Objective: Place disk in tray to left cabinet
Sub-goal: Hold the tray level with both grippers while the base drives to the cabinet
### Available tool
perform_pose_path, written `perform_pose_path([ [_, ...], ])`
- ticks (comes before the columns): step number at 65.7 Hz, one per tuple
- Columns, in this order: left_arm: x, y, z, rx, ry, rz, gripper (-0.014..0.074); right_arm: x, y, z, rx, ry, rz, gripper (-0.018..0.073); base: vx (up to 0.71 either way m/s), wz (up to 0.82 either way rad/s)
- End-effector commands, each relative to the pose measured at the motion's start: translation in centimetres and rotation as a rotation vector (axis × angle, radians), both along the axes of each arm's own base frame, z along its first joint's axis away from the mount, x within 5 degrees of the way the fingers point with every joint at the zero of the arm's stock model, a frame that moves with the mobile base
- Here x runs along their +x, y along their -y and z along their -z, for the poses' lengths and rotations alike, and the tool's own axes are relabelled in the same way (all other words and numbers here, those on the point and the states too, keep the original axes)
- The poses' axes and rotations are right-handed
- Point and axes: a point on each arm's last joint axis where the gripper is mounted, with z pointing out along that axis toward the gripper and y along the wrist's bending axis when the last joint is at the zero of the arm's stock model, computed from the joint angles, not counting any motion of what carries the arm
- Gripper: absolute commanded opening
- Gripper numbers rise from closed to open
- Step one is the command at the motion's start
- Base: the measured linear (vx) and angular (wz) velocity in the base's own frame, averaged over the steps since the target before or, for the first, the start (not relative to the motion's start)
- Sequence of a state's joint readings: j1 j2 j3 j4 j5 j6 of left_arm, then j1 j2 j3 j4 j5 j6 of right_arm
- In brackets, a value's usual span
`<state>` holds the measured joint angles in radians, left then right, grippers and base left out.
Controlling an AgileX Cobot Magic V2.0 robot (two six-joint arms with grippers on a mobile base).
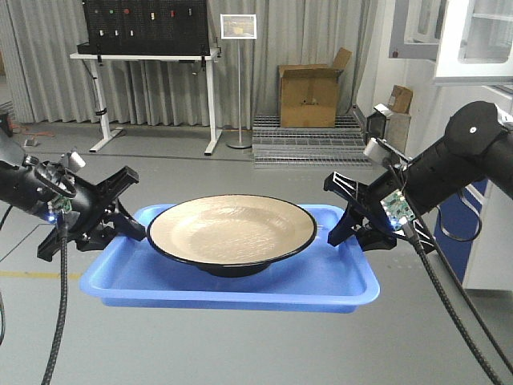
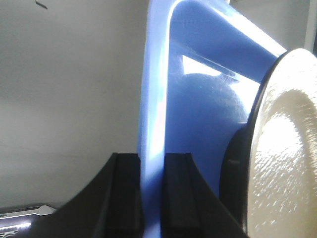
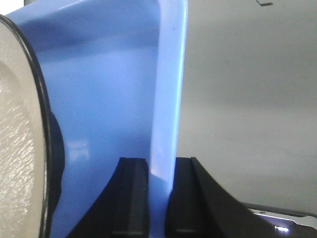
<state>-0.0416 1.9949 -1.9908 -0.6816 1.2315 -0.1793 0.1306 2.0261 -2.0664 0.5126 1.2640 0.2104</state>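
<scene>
The blue tray (image 1: 240, 287) hangs level in the air between my two arms, with grey floor below it. The disk (image 1: 231, 227), tan inside with a black rim, rests in the tray and fills most of it. My left gripper (image 1: 136, 212) is shut on the tray's left rim, and my right gripper (image 1: 341, 216) is shut on the right rim. In the left wrist view the left gripper (image 2: 152, 198) pinches the tray (image 2: 198, 99) rim, with the disk (image 2: 287, 148) close by. The right gripper (image 3: 161, 198) clamps the tray (image 3: 109, 89) rim beside the disk (image 3: 17, 139). The left cabinet is out of view.
Ahead stand a white desk with a black panel (image 1: 152, 56), a sign stand (image 1: 239, 80), a cardboard box (image 1: 309, 96) and wire racks on the floor (image 1: 309, 143). White cabinetry (image 1: 473, 40) fills the upper right, close to my right arm.
</scene>
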Motion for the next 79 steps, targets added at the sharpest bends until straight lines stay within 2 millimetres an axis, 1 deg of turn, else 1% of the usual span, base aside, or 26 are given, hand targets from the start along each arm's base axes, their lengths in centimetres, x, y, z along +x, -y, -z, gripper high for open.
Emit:
perform_pose_path([
  [1, -2.46, 2.7, -5.25, -0.227, 0.062, 0.067, -0.0001, -2.03, -2.41, -5.16, 0.22, 0.111, -0.047, -0.0005, 0.7, -0.02],
  [79, -2.45, 2.7, -5.25, -0.227, 0.063, 0.066, -0.0001, -2.06, -2.45, -5.15, 0.221, 0.109, -0.05, -0.0005, 0.7, -0.01],
])
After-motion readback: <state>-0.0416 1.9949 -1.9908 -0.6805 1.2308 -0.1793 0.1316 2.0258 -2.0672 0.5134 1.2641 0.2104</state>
